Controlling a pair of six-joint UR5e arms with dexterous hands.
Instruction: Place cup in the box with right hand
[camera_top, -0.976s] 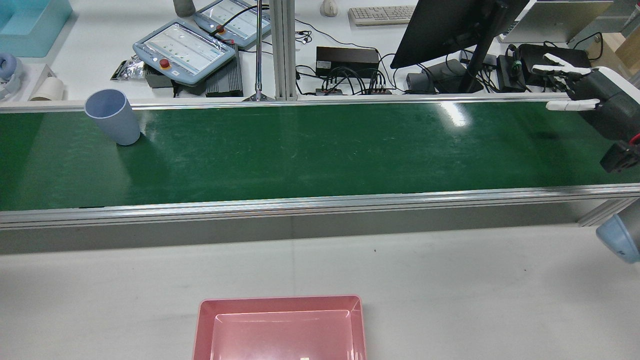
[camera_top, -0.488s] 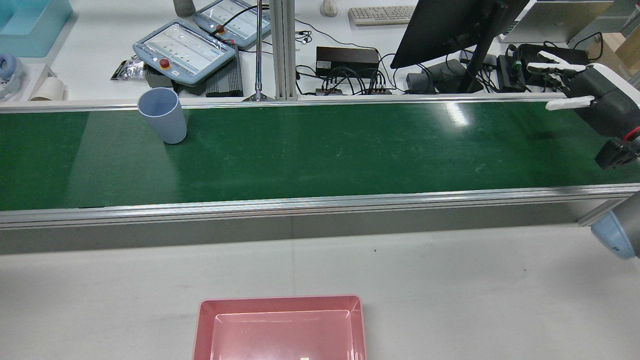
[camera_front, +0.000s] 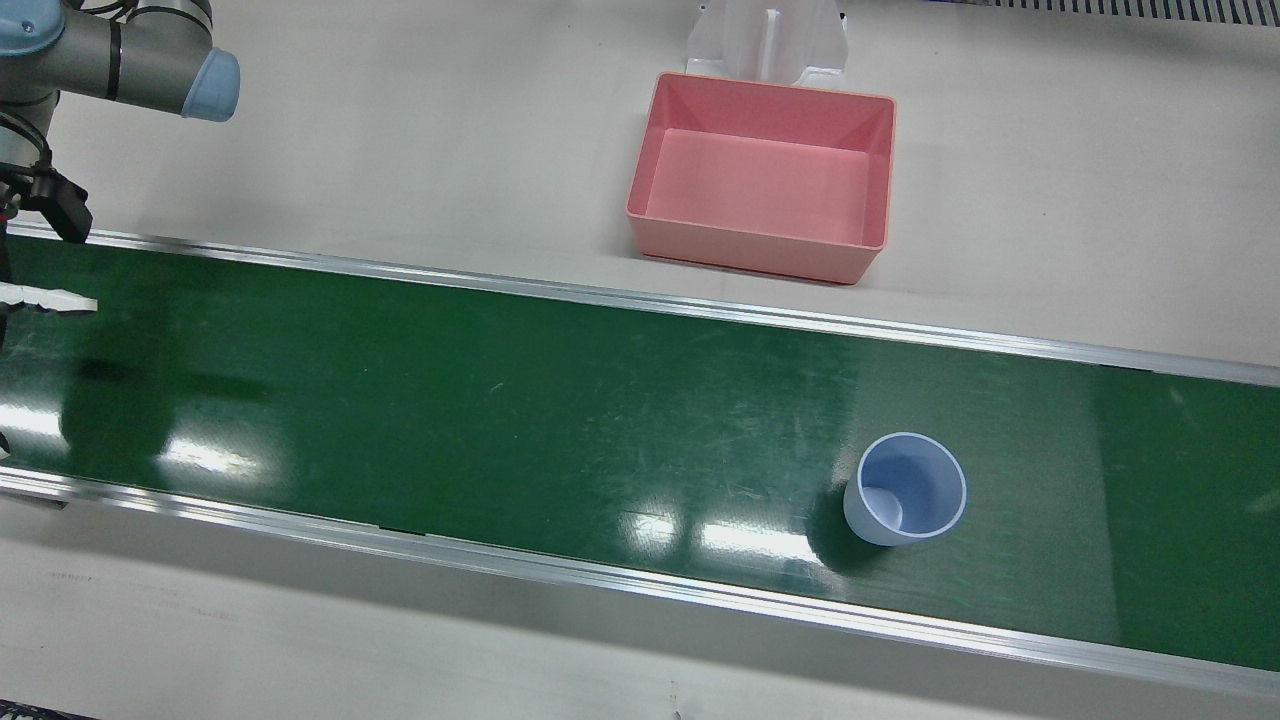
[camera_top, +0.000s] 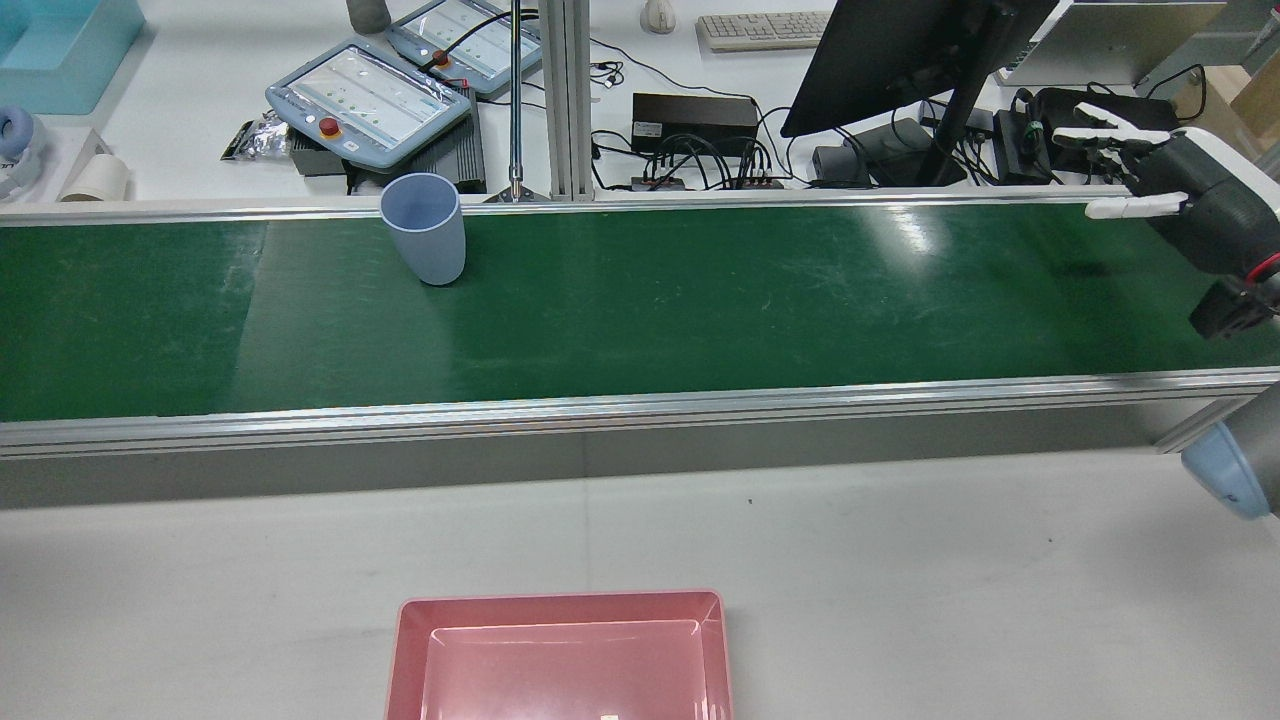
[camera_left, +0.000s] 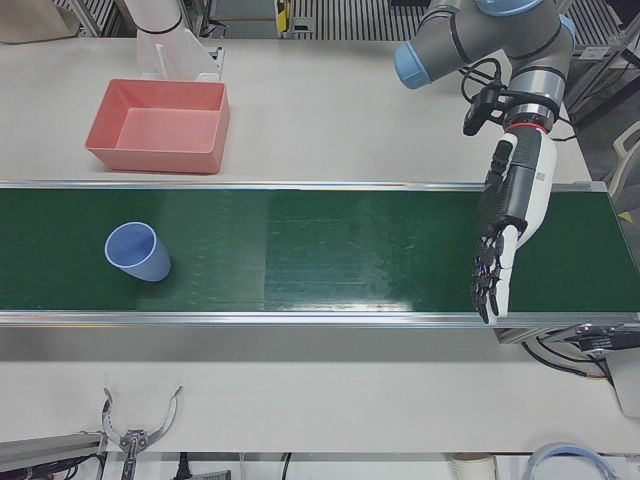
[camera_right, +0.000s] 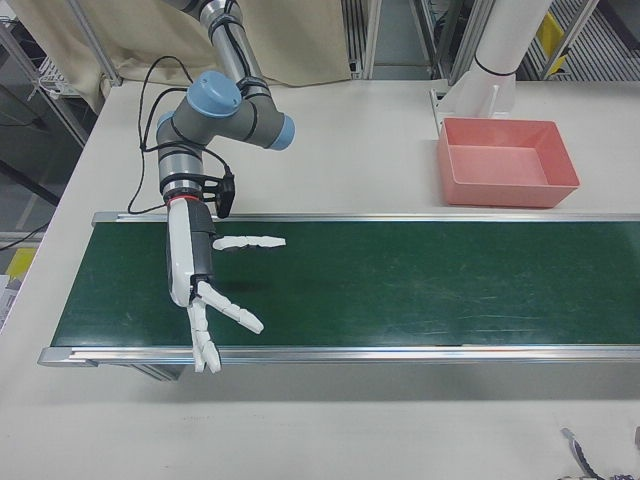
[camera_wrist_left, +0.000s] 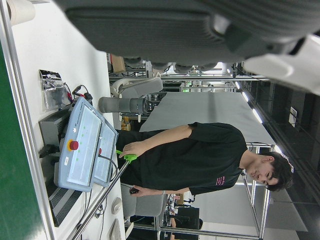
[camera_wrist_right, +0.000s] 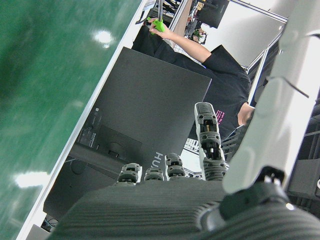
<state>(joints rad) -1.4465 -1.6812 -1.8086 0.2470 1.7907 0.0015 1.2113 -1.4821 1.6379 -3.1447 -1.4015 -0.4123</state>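
Closest to the robot is the pink box (camera_top: 560, 605). It sits on the pale table and has nothing in it. Behind it runs the long green belt (camera_top: 700, 320). The blue cup (camera_top: 425, 230) stands the right way up on the belt, close to its far edge, and nothing touches it. The right hand (camera_right: 200, 285) hangs over the belt's right end with its fingers spread wide, and it holds nothing. It is well apart from the cup. The left hand (camera_left: 505, 225) hangs over the other end of the belt with its fingers straight and loose, and it is empty too. Past the belt is a desk with a black screen (camera_top: 880, 60) and lots of wires. Here is what could go wrong, I think. If the belt brings the cup along, the right hand may close too soon or too late and miss it. The cup looks light and tall, so a bump from one finger could tip it over. Then it could roll off the far edge, which is right beside it.
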